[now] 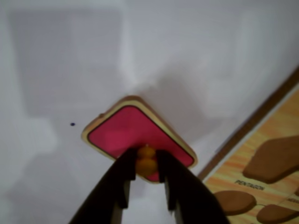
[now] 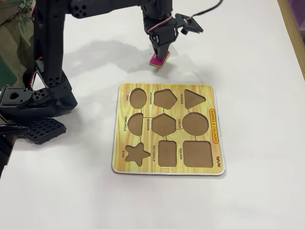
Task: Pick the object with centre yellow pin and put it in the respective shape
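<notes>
The magenta-pink rectangular piece with a pale rim hangs just above the white table, tilted. My gripper is shut on its round yellow knob, one dark finger on each side. In the fixed view the gripper holds the piece a little beyond the far edge of the yellow shape board. The brown RECTANGLE cut-out lies in the board's near row, between the star and the square cut-outs. In the wrist view only the board's corner shows at the right.
The arm's black base stands at the left of the table. Other cut-outs on the board include a star, a square, a circle and a pentagon. A cable runs off behind the arm.
</notes>
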